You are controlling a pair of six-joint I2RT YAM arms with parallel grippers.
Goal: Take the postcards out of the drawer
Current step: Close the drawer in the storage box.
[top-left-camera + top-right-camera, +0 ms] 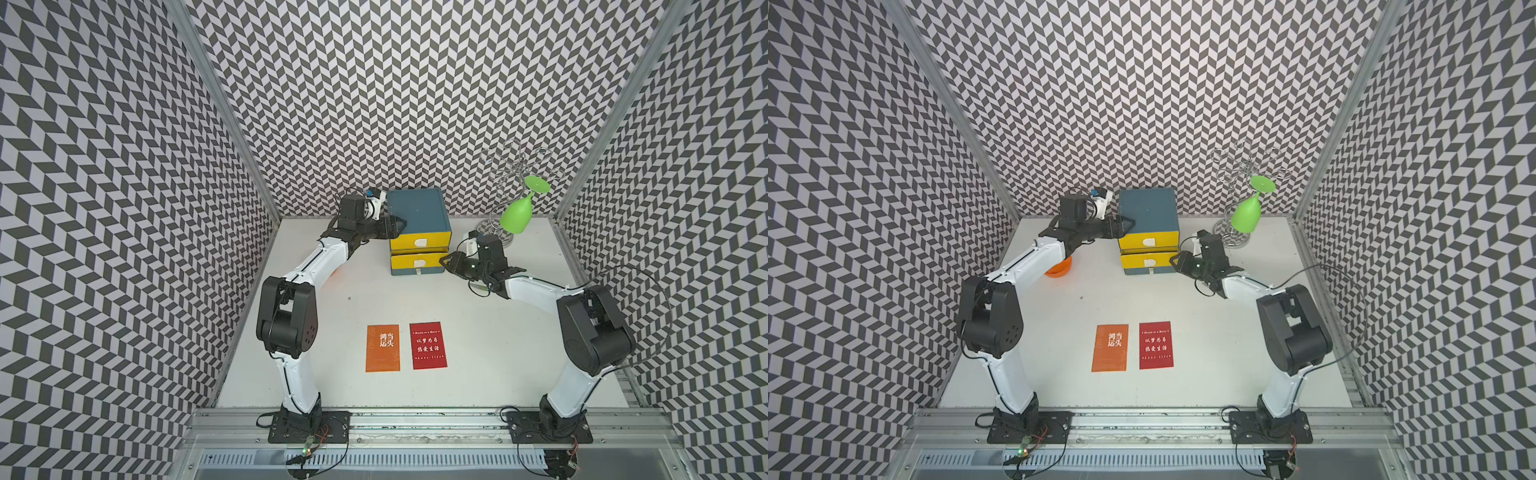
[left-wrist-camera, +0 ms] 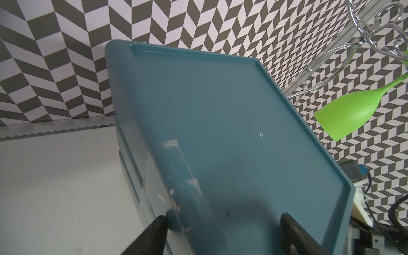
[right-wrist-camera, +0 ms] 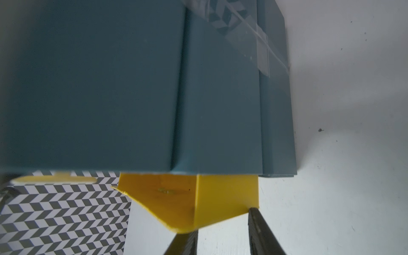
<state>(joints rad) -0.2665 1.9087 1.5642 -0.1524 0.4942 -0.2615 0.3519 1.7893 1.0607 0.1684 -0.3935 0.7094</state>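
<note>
The right gripper (image 1: 445, 262) sat at the right-hand end of the lower drawer (image 1: 405, 262), jaws part open against the corner of its yellow front, coming in from the side. That front ran crosswise to the arm and stood only a little proud of the cabinet (image 1: 415, 205). To my eye, the push had to go straight away from the near edge of the table (image 1: 498, 353). The left gripper (image 1: 395, 226), spread wide and holding nothing, rested on the cabinet's top left edge. Two postcards, an orange card (image 1: 382, 348) and a red card (image 1: 428, 345), lay side by side well in front. I couldn't see a third. The cabinet was boxy, smooth teal plastic, taped at its base, and the cards were thin and flat.
</note>
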